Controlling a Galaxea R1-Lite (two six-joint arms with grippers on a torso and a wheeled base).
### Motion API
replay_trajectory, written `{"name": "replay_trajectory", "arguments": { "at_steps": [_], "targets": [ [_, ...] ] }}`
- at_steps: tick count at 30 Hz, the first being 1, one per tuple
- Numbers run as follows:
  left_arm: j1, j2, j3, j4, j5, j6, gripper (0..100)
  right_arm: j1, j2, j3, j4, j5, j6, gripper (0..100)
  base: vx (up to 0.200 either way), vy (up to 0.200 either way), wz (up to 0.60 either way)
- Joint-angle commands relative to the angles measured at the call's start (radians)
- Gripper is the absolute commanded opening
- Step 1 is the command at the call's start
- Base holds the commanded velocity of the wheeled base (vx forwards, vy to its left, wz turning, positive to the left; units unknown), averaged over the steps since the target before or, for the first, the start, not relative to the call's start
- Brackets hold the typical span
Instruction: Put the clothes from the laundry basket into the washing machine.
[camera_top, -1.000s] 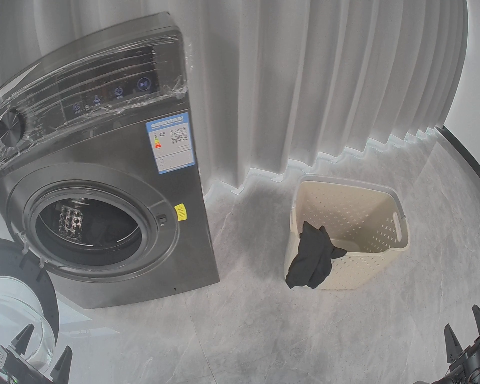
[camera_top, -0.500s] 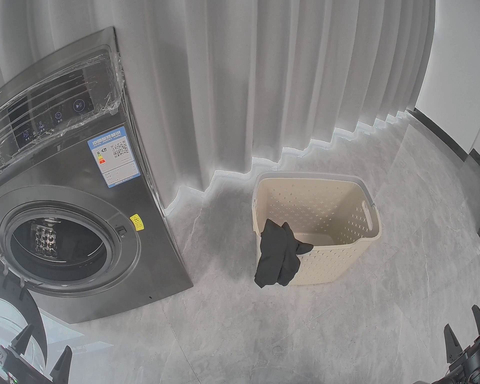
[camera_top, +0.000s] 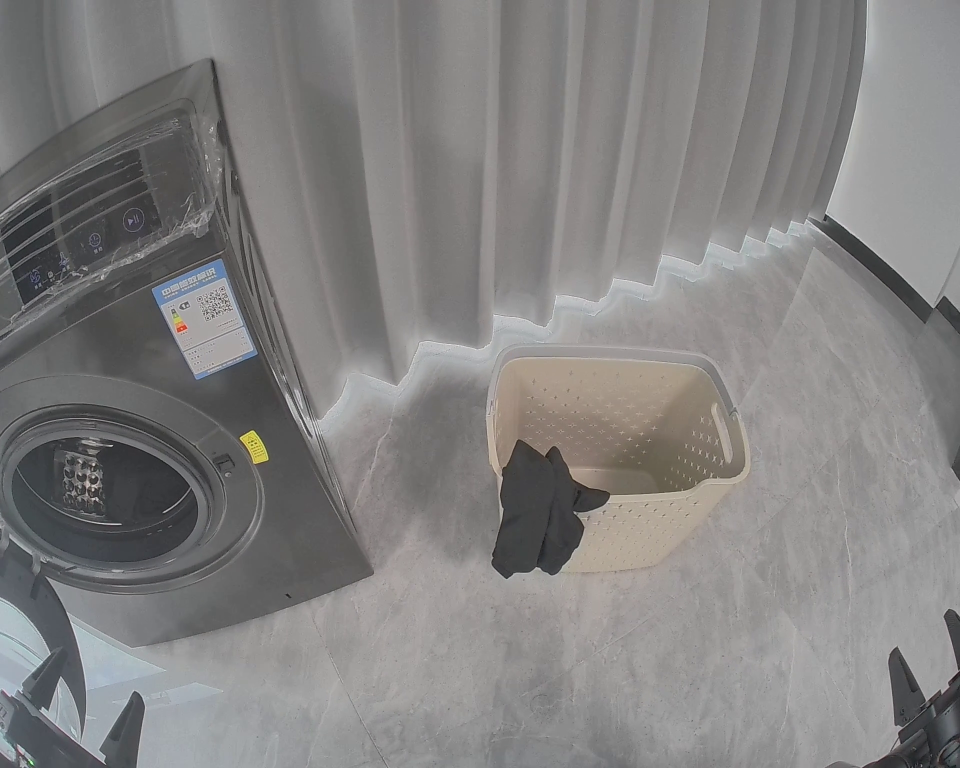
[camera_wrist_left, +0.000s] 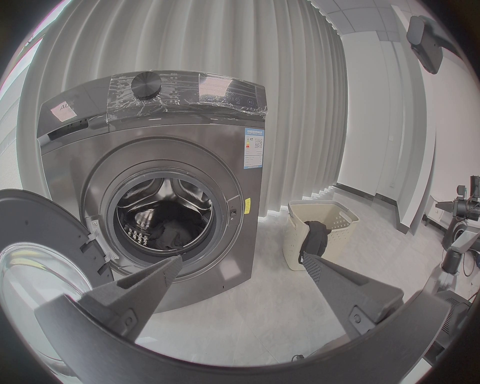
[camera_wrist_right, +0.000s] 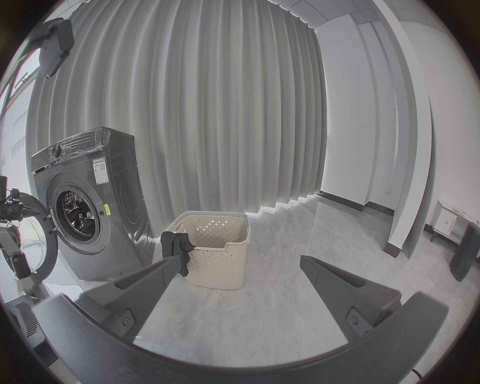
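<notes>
Soft light glowing through the far curtain (camera_top: 560, 150), bright strip spilling under its hem, shadow lying left of the laundry basket (camera_top: 650, 535), glare glinting on the washing machine (camera_top: 290, 500), wrist views curving at the edges.

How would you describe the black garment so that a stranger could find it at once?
Start at the grey washer by the white curtain. Beside it, on the floor, stands a cream basket. The black garment hangs over the basket's rim on the washer's side, the only dark thing on that pale basket.
</notes>
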Motion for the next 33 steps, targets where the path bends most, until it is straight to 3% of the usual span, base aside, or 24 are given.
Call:
{"name": "replay_trajectory", "arguments": {
  "at_steps": [1,10,13,19,28,33],
  "targets": [
    [0.0,0.0,0.018,-0.001,0.0,0.0,100,0.0,0.0,0.018,0.001,0.001,-0.001,100,0.0,0.0,0.0],
    [0.0,0.0,0.018,-0.001,0.0,-0.002,100,0.0,0.002,0.018,-0.001,-0.001,-0.002,100,0.0,0.0,0.0],
    [0.0,0.0,0.018,0.001,0.0,-0.003,100,0.0,0.0,0.018,0.001,-0.001,-0.002,100,0.2,-0.2,0.0],
    [0.0,0.0,0.018,0.001,0.0,-0.002,100,-0.001,0.002,0.018,-0.001,-0.001,-0.002,100,0.2,0.0,0.0],
    [0.0,0.0,0.018,-0.001,0.0,-0.003,100,0.0,0.0,0.018,-0.001,0.001,0.002,100,0.0,0.0,0.0],
    [0.0,0.0,0.018,0.001,0.0,-0.003,100,-0.001,0.0,0.018,-0.001,0.004,-0.002,100,0.2,0.0,0.0]
  ]
}}
